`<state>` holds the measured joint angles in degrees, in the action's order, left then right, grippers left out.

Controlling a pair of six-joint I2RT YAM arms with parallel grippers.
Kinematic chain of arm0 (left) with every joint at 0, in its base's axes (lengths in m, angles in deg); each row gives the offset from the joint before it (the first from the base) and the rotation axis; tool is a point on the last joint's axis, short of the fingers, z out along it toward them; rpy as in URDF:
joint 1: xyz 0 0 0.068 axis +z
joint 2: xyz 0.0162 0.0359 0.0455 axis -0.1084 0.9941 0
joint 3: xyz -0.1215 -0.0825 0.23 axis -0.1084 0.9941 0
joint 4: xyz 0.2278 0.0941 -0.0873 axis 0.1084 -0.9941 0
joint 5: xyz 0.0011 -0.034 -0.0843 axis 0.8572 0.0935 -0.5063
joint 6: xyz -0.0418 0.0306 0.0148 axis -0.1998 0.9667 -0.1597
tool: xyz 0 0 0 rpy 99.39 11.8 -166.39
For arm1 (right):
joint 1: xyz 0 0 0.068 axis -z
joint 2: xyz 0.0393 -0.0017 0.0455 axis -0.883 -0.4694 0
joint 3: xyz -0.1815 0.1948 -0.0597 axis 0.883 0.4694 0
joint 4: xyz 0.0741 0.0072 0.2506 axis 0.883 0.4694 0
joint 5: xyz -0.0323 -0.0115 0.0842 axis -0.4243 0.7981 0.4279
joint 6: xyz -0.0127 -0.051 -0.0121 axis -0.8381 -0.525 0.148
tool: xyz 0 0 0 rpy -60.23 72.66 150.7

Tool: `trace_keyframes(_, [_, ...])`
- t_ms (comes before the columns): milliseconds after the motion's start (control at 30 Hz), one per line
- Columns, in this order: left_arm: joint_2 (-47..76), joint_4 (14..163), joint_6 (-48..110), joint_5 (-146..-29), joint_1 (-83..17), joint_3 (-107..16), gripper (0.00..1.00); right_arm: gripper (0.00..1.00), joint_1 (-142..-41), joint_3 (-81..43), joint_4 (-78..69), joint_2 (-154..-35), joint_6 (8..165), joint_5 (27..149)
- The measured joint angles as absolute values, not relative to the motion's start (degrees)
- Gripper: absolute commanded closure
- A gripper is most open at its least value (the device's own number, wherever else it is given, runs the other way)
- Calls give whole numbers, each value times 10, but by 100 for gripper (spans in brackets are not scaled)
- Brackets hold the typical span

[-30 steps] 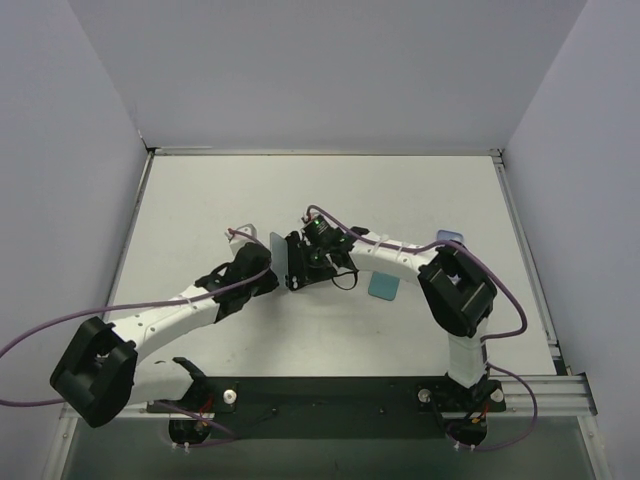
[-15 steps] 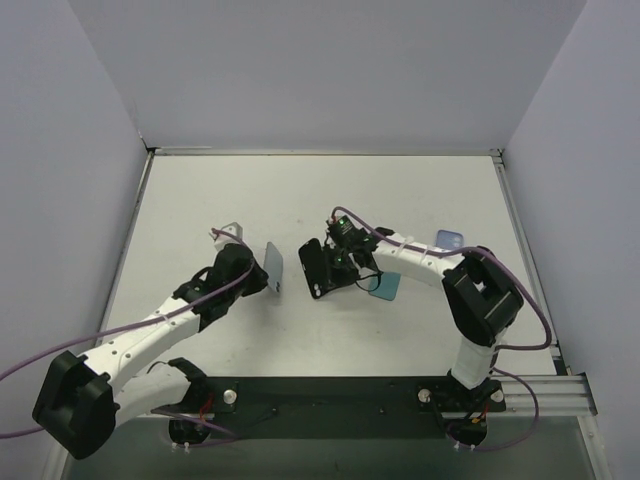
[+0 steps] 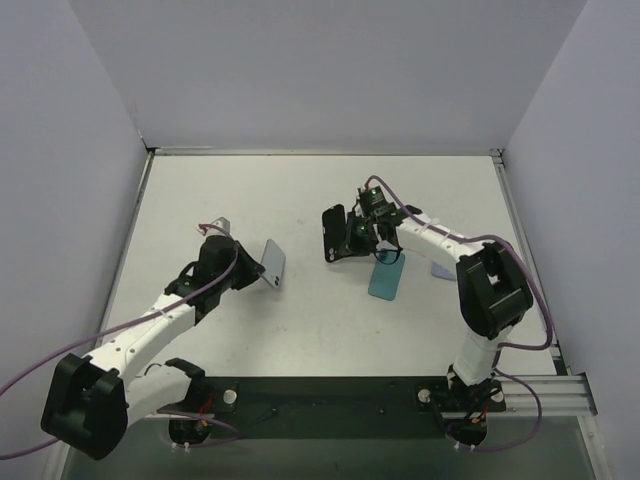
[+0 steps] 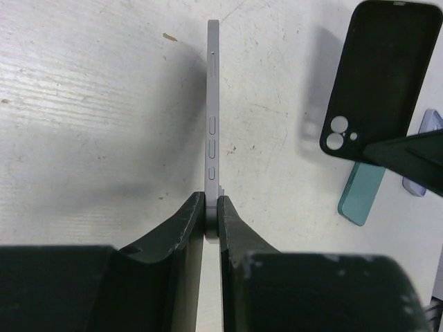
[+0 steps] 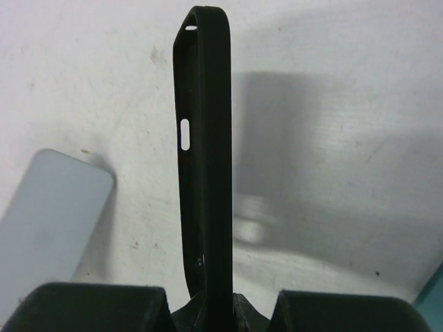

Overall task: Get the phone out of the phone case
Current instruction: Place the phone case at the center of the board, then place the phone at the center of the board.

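My left gripper (image 3: 243, 267) is shut on the grey phone (image 3: 272, 263) and holds it on edge above the table, left of centre. In the left wrist view the phone (image 4: 212, 117) stands edge-on between my pads (image 4: 211, 211), its side buttons showing. My right gripper (image 3: 352, 237) is shut on the empty black phone case (image 3: 332, 233) and holds it upright, right of centre. In the right wrist view the case (image 5: 204, 159) rises edge-on from the jaws. The case also shows in the left wrist view (image 4: 374, 76), with its camera cutout. Phone and case are well apart.
A teal case (image 3: 387, 278) lies flat on the table below my right gripper. A pale lilac case (image 3: 441, 270) lies partly under the right arm; it also shows in the left wrist view. White walls ring the table.
Both arms have drawn apart: the left with the phone moved slightly left and up, the right with the black case moved right and back. The gap between phone and case has widened.
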<state>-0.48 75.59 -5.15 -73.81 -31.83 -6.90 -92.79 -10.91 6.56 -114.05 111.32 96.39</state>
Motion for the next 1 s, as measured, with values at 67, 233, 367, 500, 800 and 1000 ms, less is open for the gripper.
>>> trace_keyframes(67, [10,773,-53,-765,-307,-67,100,70,-913,-122,42,-1153,1124,984])
trace_keyframes(233, [49,817,-64,-806,-282,-67,100,17,-867,-171,21,-1213,1144,1007])
trace_keyframes(367, [79,844,-66,-816,-278,-69,100,14,-850,-182,61,-1222,1140,952])
trace_keyframes(500, [119,867,-71,-828,-266,-84,100,14,-849,-172,102,-1196,1139,873])
trace_keyframes(800, [177,910,-80,-867,-234,-90,53,0,-848,-79,180,-967,1138,734])
trace_keyframes(1000, [189,864,-61,-858,-232,-90,9,0,-848,-26,230,-890,1138,690])
